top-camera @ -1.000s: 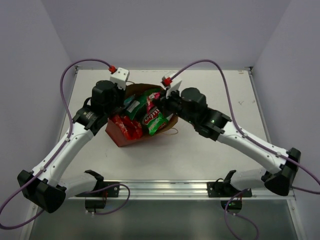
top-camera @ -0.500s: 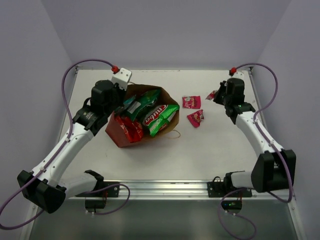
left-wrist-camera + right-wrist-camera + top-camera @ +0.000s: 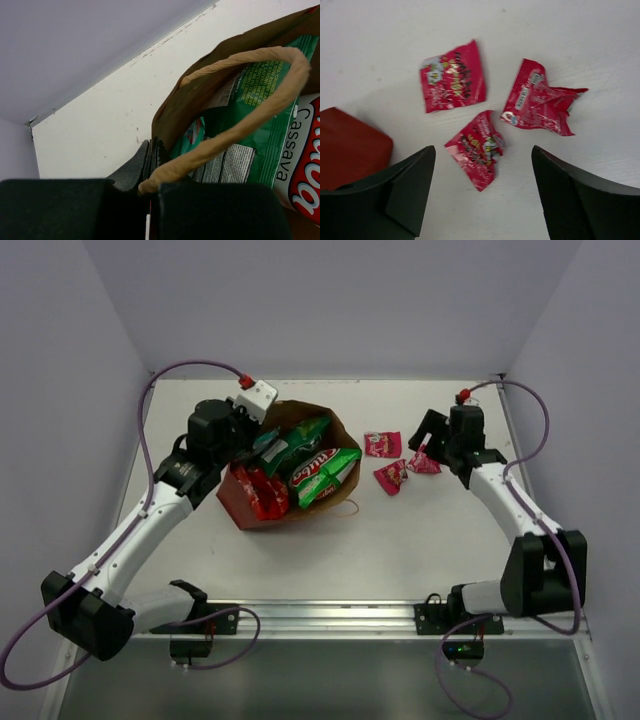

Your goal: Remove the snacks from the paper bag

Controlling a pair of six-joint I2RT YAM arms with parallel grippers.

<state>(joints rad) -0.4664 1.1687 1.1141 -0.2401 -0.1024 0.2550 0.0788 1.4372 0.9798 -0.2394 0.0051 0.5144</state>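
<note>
Since a second ago my right gripper (image 3: pixel 482 155) has moved from over the bag to the right side of the table and let go of its load. A crumpled red-pink foil packet (image 3: pixel 424 462) now lies on the white tabletop (image 3: pixel 400 550), where before there were only two. It rests near the flat red-pink foil packet (image 3: pixel 382 444) and the folded red-pink foil packet (image 3: pixel 391 477); all three lie close together but apart. That gripper hangs over them with its fingers (image 3: pixel 405 190) spread wide and nothing between them. My left arm has shifted slightly toward the far edge, and the tall paper bag, brown kraft above and red below (image 3: pixel 232 508), has turned a little with it. It sits left of centre, standing with its mouth open upward. My left gripper (image 3: pixel 151 150) is closed tight on the bag's brown rim, right where the thin tan string handle (image 3: pixel 250 105) is rooted; the handle arches over the opening. Most of the snacks are unmoved inside the bag. A green-and-white chip packet with a red logo (image 3: pixel 325 472) sticks out of the mouth, a dark green foil packet (image 3: pixel 300 435) lies behind it, and a teal packet (image 3: pixel 265 445) is beside my fingers. Shiny red foil packets (image 3: pixel 262 492) are bunched at the red end.
</note>
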